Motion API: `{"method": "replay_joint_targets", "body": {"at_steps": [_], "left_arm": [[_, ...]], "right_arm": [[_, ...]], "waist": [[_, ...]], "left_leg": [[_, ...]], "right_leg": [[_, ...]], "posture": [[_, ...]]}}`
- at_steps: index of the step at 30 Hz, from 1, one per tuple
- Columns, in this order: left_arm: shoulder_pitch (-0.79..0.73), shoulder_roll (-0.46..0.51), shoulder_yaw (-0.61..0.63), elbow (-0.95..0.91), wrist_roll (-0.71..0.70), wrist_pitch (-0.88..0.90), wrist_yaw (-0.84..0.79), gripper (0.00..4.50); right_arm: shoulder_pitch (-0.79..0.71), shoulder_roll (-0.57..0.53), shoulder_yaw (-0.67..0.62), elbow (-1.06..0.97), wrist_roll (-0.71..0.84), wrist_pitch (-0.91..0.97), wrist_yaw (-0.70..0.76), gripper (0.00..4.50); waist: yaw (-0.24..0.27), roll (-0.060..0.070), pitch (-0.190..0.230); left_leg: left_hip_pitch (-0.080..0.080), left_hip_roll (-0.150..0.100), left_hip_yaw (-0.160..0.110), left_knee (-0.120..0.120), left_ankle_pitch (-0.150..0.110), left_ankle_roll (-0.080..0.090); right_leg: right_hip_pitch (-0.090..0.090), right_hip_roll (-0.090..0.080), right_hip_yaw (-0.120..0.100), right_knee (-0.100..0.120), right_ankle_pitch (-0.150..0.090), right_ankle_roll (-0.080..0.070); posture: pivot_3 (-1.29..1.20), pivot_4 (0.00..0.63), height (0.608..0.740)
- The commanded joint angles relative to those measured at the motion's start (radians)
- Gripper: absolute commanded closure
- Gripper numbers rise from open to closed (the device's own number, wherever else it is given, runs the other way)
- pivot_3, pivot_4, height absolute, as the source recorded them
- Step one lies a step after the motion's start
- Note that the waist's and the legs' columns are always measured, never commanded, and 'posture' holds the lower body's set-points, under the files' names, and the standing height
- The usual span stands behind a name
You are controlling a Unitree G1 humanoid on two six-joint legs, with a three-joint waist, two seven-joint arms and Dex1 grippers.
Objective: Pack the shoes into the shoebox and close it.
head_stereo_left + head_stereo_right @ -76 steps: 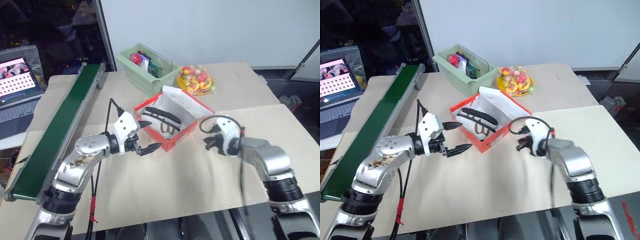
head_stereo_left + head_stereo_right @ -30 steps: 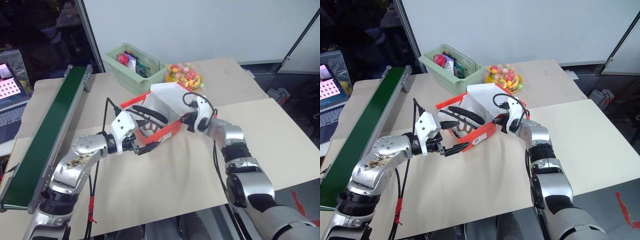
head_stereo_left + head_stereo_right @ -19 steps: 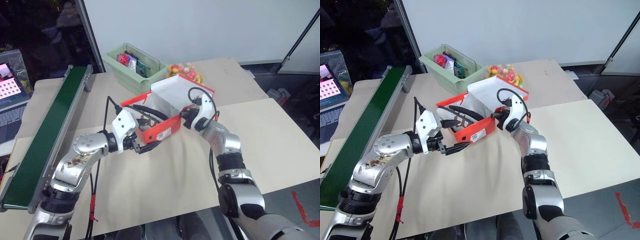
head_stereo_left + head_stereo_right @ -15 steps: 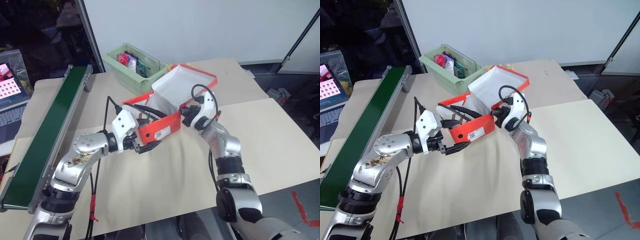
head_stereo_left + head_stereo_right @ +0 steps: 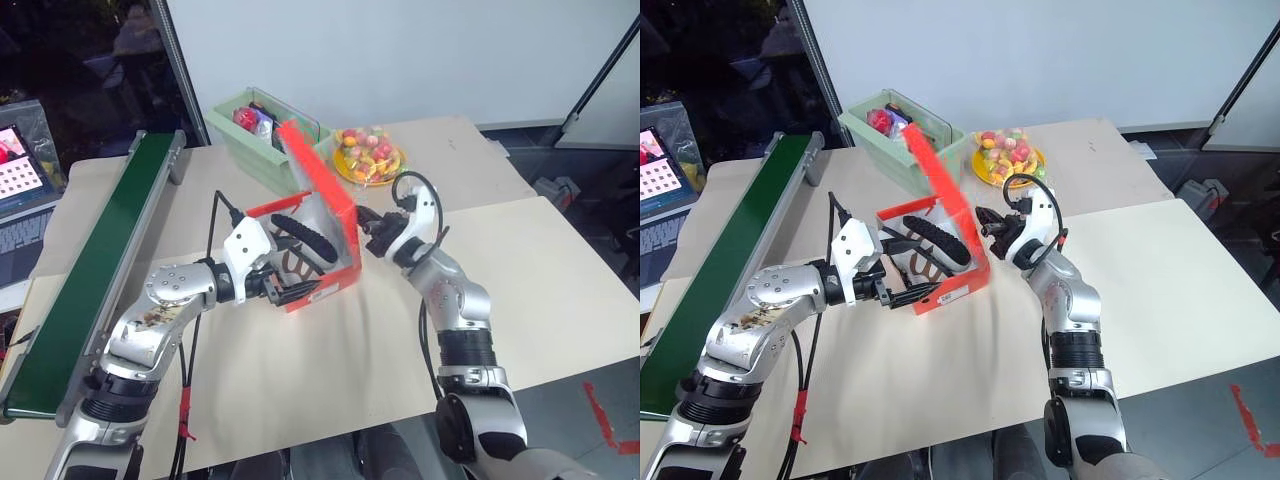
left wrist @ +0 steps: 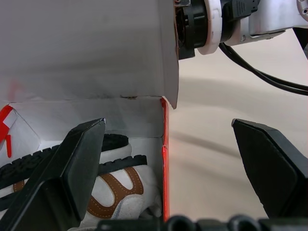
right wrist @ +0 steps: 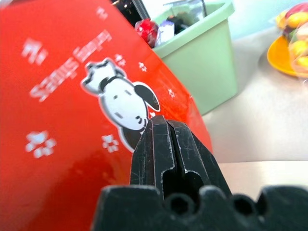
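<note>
Shoes [image 5: 300,245] packed in shoebox [image 5: 330,285]; lid [image 5: 318,190] upright, unclosed. Right claw [image 7: 166,132] pinched together against lid; left claw [image 5: 292,290] spread apart.

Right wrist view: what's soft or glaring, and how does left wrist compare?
Right wrist view: the shoebox lid is soft, with a sheen low on the red; the shut fingers are sharper. Left wrist view: the near fingers and the shoes inside are fairly crisp.
</note>
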Motion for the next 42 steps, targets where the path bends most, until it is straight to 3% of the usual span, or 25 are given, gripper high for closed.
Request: {"method": "replay_joint_targets", "body": {"at_steps": [1,4,11,16,22,26,31,42], "left_arm": [[-0.017,0.005,0.017,-0.019,-0.001,-0.013,0.002,0.0],[-0.008,0.013,0.032,-0.038,-0.007,-0.002,0.011,0.0],[0.088,0.189,0.242,-0.128,-0.081,0.109,-0.016,0.0],[0.143,0.25,0.328,-0.146,-0.107,0.133,-0.014,0.0],[0.151,0.24,0.312,-0.162,-0.106,0.129,0.01,0.0],[0.133,0.221,0.289,-0.169,-0.111,0.131,0.031,0.0],[0.135,0.221,0.282,-0.176,-0.118,0.132,0.038,0.0],[0.14,0.222,0.275,-0.183,-0.127,0.138,0.051,0.0]], "right_arm": [[-0.004,-0.017,0.012,-0.06,0.017,0.013,0.003,4.49],[-0.001,-0.026,0.032,-0.072,0.01,0.023,0.005,4.49],[-0.062,-0.052,0.13,-0.123,-0.01,0.08,0.028,4.49],[-0.108,-0.056,0.151,-0.122,-0.005,0.105,0.042,4.49],[-0.143,-0.03,0.197,-0.07,-0.015,0.128,0.064,4.49],[-0.116,-0.002,0.351,0.007,-0.08,0.278,0.062,4.49],[-0.118,0.02,0.407,0.103,-0.117,0.3,0.086,4.49],[-0.232,0.079,0.395,0.275,-0.171,0.234,0.145,4.49]], "waist": [[0.001,0.0,0.0],[0.002,0.0,0.0],[-0.006,0.0,0.0],[0.008,0.0,0.0],[0.014,0.0,0.0],[0.008,0.0,0.0],[-0.001,-0.001,-0.001],[-0.01,-0.001,-0.002]], "left_leg": [[0.0,0.0,0.0,0.0,0.0,0.0],[0.0,0.0,0.0,0.0,0.0,0.0],[0.001,0.001,-0.001,-0.001,0.0,0.0],[0.001,0.001,-0.001,0.0,0.0,0.0],[0.0,0.001,0.0,-0.001,0.0,0.0],[0.001,0.001,0.0,-0.001,0.0,0.0],[0.002,0.001,-0.001,-0.001,0.0,0.0],[0.008,0.002,0.0,-0.001,0.0,0.0]], "right_leg": [[0.0,0.0,0.0,0.0,0.0,0.0],[0.0,0.0,0.0,-0.001,0.0,0.0],[-0.001,0.001,0.0,0.001,0.0,0.0],[0.0,0.0,-0.001,0.0,0.0,0.0],[0.0,0.0,-0.002,-0.001,0.0,0.0],[0.0,0.0,-0.002,-0.001,0.0,0.0],[0.0,0.0,-0.001,0.0,0.0,0.0],[0.002,0.001,-0.001,-0.002,0.0,0.0]], "posture": [[0.0,0.15,0.74],[0.0,0.15,0.74],[0.0,0.15,0.74],[0.0,0.15,0.74],[0.0,0.15,0.74],[0.0,0.15,0.74],[0.0,0.15,0.74],[0.0,0.15,0.74]]}}
